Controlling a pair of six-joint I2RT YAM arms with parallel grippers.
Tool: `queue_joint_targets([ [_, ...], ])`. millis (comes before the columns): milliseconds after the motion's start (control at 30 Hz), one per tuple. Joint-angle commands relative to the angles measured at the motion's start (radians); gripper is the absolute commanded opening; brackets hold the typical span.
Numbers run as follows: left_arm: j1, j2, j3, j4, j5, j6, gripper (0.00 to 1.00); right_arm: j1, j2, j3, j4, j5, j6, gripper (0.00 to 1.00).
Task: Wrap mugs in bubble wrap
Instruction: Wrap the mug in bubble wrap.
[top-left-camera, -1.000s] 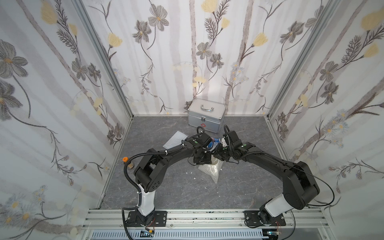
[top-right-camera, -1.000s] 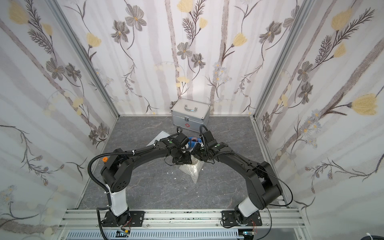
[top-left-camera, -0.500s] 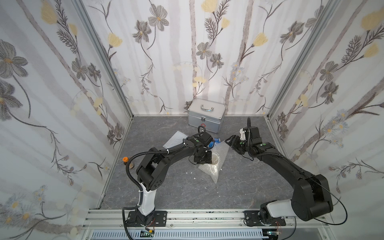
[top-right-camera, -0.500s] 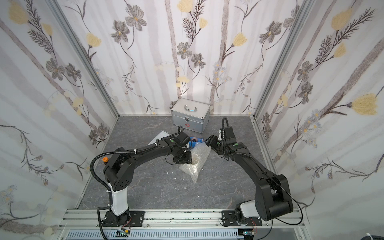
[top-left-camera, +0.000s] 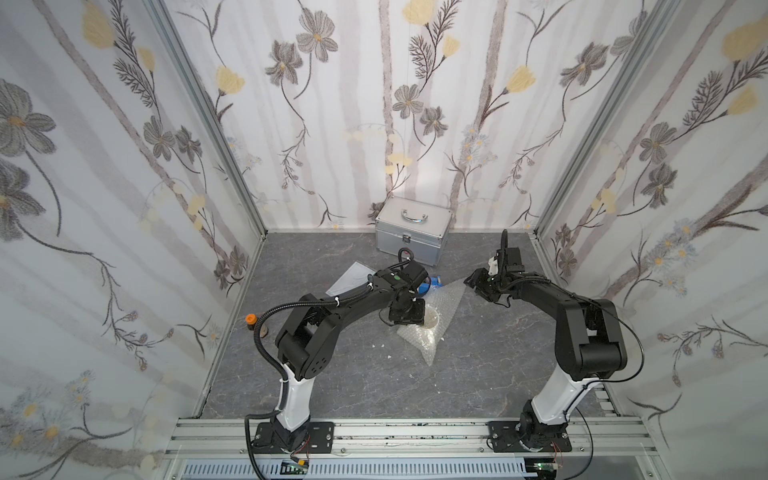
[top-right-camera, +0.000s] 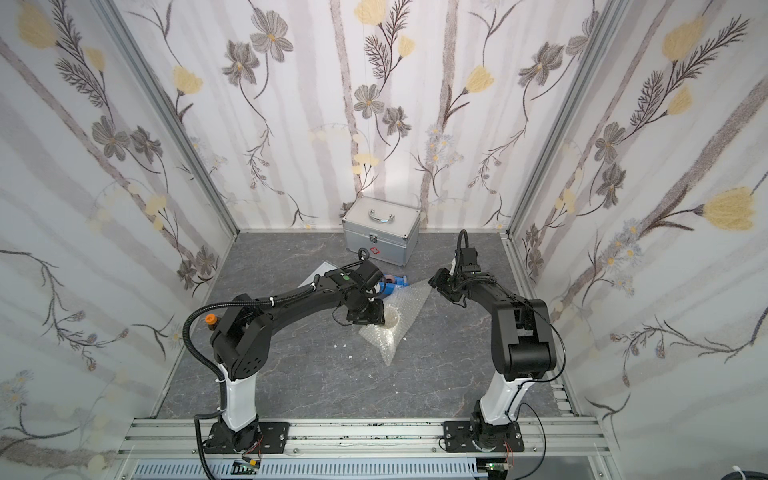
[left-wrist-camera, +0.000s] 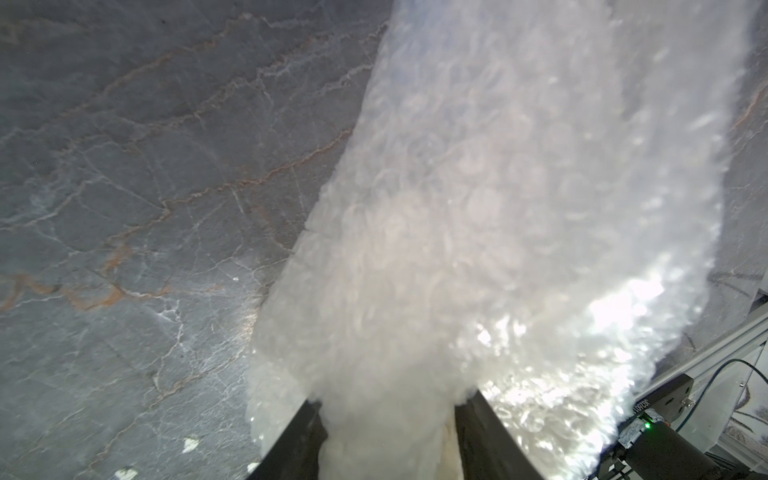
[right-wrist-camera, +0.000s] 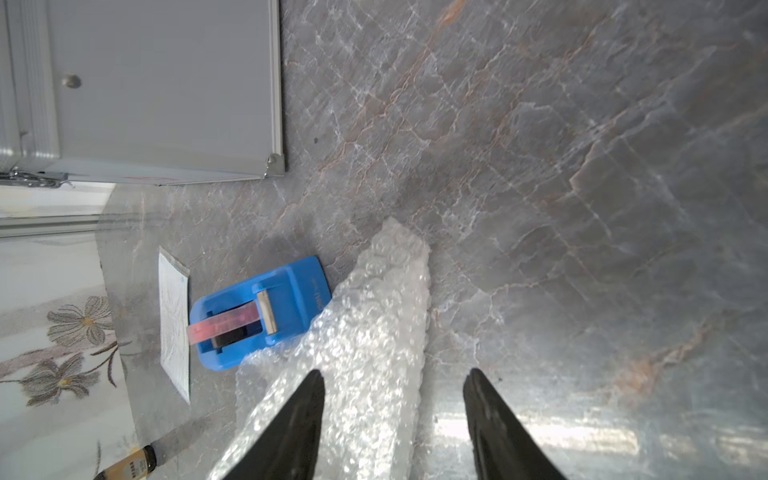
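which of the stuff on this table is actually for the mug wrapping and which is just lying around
For the job: cream-white glossy ceramic mug; clear bubble wrap sheet.

Lying about: silver metal case; blue plastic tape dispenser; flat white paper packet; small brown orange-capped bottle.

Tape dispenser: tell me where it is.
In a top view the tape dispenser lies mid-table, between the case and the bubble wrap.

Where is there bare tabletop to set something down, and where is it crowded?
Free: the wide strip between the bubble wrap and the front rail, and the patch between the bubble wrap and the right arm. Crowded: the middle, where mug, tape dispenser and white packet cluster before the metal case.
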Motion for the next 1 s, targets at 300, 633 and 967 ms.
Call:
queue_joint_targets([
  [300, -0.002, 0.021, 0.027, -0.023, -0.008, 0.011, 0.48, -0.002, 0.173, 0.124, -0.013, -0.084, -0.052, 0.57],
  [633, -0.001, 0.032, 0.046, -0.036, -0.005, 0.017, 0.47, 0.026, 0.226, 0.151, -0.043, -0.087, -0.068, 0.55],
  [967, -0.001, 0.037, 0.057, -0.046, -0.008, 0.02, 0.47, 0.055, 0.161, 0.143, -0.031, -0.064, -0.054, 0.17],
])
